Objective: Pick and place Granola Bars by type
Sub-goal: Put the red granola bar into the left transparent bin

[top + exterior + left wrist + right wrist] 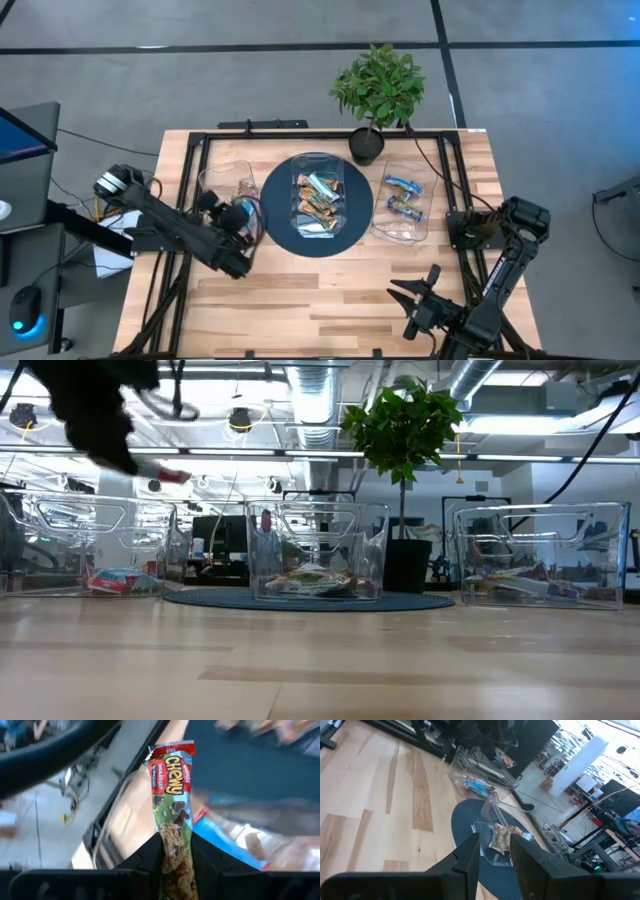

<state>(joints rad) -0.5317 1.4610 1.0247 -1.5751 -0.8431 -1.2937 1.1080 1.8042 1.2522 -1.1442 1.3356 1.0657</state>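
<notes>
Risk was mostly about the grip. My left claw [176, 851] had a Chewy bar [172, 805] pinched by one end only, so most of the wrapper stuck out free past the fingers. If the arm swung hard or the foil slid, I figured the bar could twist or drop short of the left tub [228, 205], maybe onto the rim or the bare table [330, 290] by the left edge. It hung over that tub, which sat toward the table's left edge beside the round blue mat [318, 205].

The rest of the granola bars [318, 200] were piled in the middle tub [318, 198] on the mat, and a couple of blue-wrapped ones [402, 197] lay in the right tub [403, 200] near the right edge, just in front of the potted plant [378, 90]. So the sorting looked well underway but not close to done.

My right claw [422, 297] waited near the front right corner with fingers partly closed and nothing between them.

View differences were handy. Only the left wrist cam showed the wrapper print and how little of the bar was actually clamped; overhead the bar was pretty much hidden under the arm. The low cam showed a red end poking out well above the tub wall, plus a bar already lying inside the left tub, which overhead barely hinted at.
</notes>
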